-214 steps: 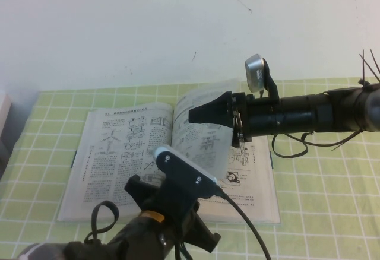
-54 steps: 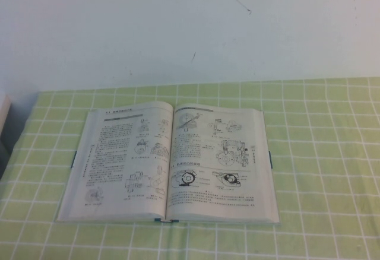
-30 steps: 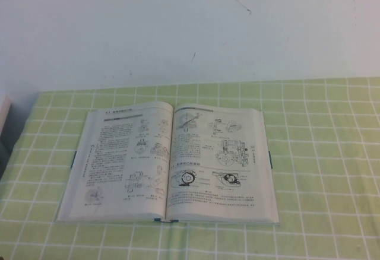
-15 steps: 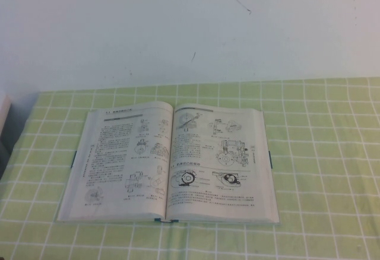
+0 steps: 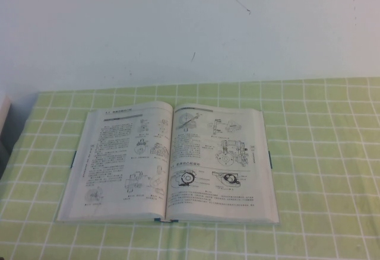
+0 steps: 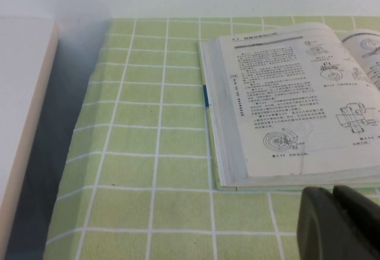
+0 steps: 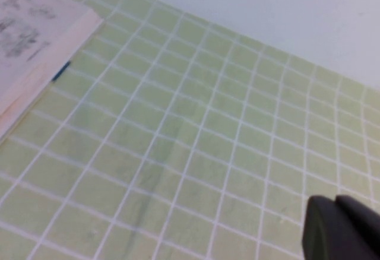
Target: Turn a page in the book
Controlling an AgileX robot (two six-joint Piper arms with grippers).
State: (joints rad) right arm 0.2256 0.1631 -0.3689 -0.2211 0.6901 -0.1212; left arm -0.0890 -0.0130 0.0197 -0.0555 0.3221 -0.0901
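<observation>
On the green checked cloth (image 5: 320, 153) covering the worktop, the book (image 5: 169, 162) lies open and flat, both pages showing dense text and mechanical drawings; a dark teal cover edge peeks out at each side. No single page stands lifted. Neither arm appears in the high view. The left hand (image 6: 339, 223) shows only as dark fingers pressed together, cut off by the picture's edge, just short of the book's near left corner and holding nothing. The right hand (image 7: 341, 229) is likewise a blurred dark tip, closed and empty, over bare cloth well away from the book's right edge (image 7: 41, 52).
</observation>
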